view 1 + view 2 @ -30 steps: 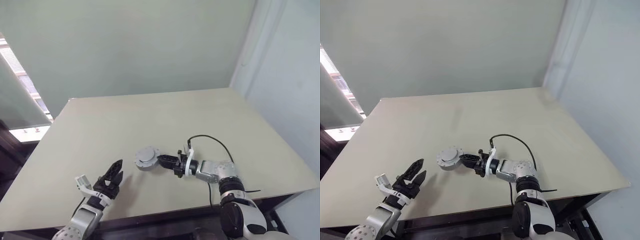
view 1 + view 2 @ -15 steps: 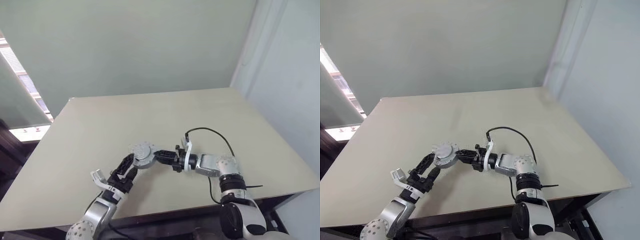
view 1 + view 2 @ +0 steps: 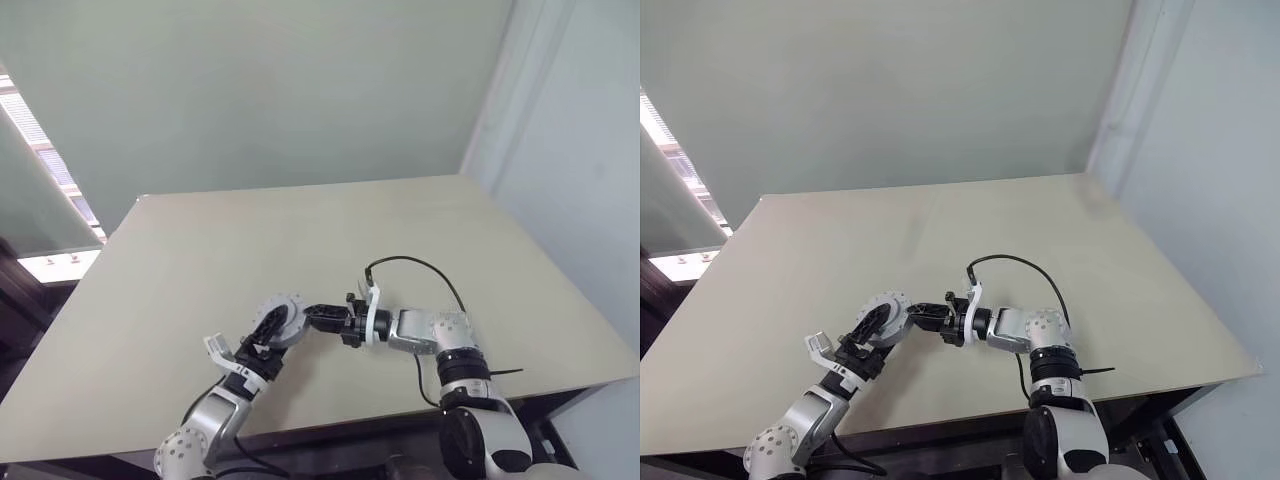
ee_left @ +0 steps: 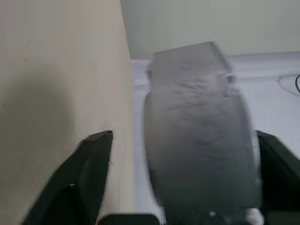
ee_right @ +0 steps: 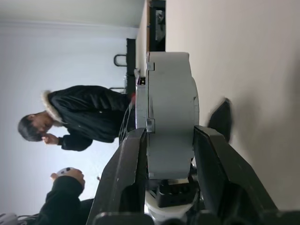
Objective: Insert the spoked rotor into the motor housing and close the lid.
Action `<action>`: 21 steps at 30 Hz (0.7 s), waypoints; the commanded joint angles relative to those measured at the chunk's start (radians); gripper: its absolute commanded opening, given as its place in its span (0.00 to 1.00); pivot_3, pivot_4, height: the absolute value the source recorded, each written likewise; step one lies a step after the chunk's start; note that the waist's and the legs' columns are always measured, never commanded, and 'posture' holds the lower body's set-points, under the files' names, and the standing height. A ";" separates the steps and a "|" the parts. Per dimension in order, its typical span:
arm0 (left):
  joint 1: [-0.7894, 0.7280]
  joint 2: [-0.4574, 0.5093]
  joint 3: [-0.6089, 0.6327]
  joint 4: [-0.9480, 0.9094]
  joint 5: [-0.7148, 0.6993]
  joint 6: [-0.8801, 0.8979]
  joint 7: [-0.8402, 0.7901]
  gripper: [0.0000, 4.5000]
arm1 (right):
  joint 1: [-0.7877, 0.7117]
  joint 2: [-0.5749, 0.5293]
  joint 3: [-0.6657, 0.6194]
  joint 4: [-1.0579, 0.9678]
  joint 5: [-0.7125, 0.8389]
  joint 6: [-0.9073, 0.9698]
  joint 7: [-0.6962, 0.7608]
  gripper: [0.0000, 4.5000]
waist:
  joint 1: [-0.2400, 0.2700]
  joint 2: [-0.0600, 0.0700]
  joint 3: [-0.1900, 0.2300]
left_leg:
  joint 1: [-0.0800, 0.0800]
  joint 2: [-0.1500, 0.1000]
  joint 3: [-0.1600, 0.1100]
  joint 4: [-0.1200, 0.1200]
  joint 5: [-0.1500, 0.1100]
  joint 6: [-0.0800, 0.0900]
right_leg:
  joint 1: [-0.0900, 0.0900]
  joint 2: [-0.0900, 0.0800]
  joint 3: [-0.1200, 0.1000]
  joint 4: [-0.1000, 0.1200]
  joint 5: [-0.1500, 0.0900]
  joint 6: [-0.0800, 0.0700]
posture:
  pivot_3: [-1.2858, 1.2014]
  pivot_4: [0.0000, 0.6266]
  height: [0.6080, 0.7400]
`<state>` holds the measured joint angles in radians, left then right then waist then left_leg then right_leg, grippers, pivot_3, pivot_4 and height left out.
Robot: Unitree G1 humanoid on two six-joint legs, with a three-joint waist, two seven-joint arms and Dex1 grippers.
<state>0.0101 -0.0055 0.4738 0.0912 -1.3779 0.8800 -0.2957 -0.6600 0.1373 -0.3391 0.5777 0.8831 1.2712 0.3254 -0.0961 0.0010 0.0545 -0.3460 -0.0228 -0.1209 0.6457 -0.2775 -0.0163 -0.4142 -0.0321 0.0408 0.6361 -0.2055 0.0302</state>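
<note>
The right gripper (image 3: 923, 316) clasps the squat round grey metal motor housing (image 3: 883, 313); the left gripper (image 3: 868, 332), fingers spread around it, could knock it loose.

Pale beige table (image 3: 330, 230), plain matte top, grey housing's shadow on it

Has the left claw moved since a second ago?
Yes. The left claw has swung in from the table's near edge toward the grey motor part held by the right claw.
</note>
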 commanded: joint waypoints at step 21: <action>0.000 0.002 -0.009 -0.018 0.002 -0.048 -0.009 0.46 | 0.042 0.086 0.120 -0.144 0.020 -0.137 0.097 0.89 | 0.000 0.000 0.000 | -0.012 0.000 0.000 0.004 0.000 0.000 | -0.011 0.000 0.000 0.003 0.001 0.000 | 0.52 0.00 1.00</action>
<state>0.0183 -0.0063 0.4688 0.0908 -1.3770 0.8396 -0.3033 -0.6042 0.1449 -0.2125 0.4935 0.8718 1.1662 0.3907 -0.0959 0.0008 0.0544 -0.3582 -0.0229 -0.1208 0.6502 -0.2773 -0.0163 -0.4247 -0.0318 0.0410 0.6393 -0.2048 0.0306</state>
